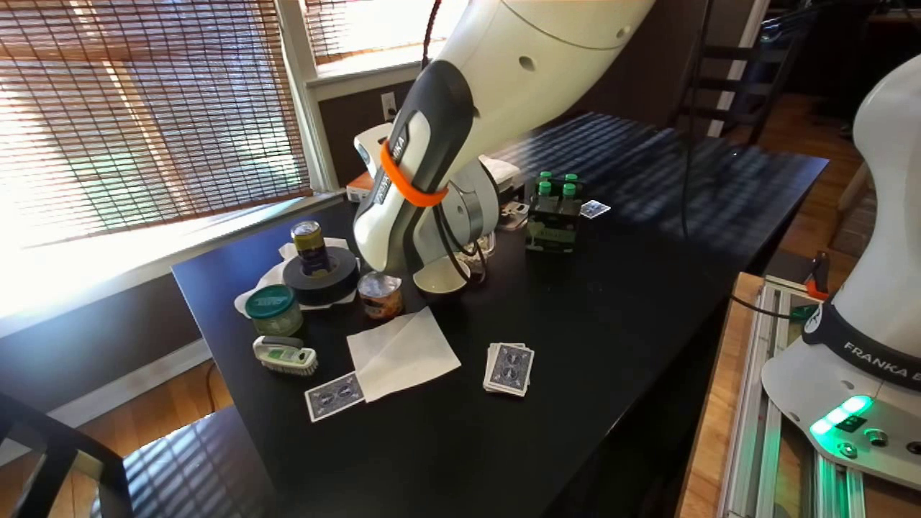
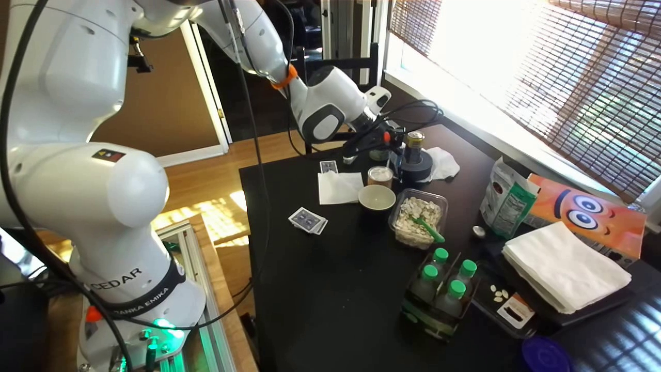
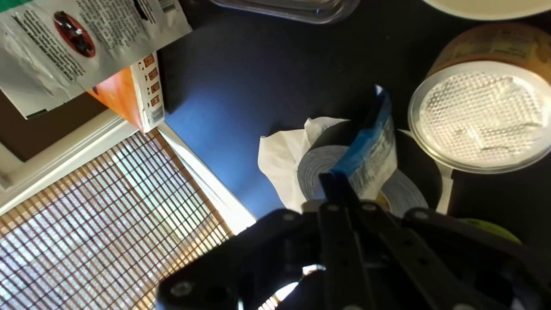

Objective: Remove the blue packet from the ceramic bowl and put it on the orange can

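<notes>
My gripper is shut on the blue packet, a blue and white sachet that sticks out from the fingertips in the wrist view. Behind it lies the black tape roll. The orange can, squat with a pale silvery lid, stands to the right of the packet, apart from it. In both exterior views the orange can stands beside the cream-white ceramic bowl. The bowl looks empty. In an exterior view my gripper is above the table near the can; elsewhere the arm hides it.
A black tape roll with a tall can is close to the orange can. A teal-lidded jar, a brush, white paper and cards lie around. An oat tub and green-capped bottles stand beyond the bowl.
</notes>
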Motion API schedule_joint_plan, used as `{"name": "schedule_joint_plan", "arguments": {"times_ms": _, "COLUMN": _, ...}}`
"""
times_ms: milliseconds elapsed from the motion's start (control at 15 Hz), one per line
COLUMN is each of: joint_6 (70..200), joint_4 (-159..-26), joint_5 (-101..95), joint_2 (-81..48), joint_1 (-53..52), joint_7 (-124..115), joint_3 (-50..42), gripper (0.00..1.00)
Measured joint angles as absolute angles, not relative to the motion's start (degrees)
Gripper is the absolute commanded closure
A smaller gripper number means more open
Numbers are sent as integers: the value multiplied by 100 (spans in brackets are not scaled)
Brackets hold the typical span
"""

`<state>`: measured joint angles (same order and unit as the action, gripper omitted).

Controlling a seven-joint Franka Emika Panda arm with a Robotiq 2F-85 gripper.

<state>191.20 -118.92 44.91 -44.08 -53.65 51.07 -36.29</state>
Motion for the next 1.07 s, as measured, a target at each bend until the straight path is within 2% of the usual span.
{"name": "schedule_joint_plan", "arguments": {"times_ms": 400, "joint_6": 19007, "joint_4": -11891, "joint_5": 4484, "joint_2": -4452, "joint_1": -5534, "joint_7": 5112, "joint_3": -3737, "gripper": 100}}
{"name": "schedule_joint_plan", "arguments": {"times_ms": 1067, "joint_6": 18616, "joint_4": -11994, "joint_5": 4436, "joint_2": -4451, "joint_1": -6184, "joint_7": 5608, "joint_3": -4428, "gripper": 100}}
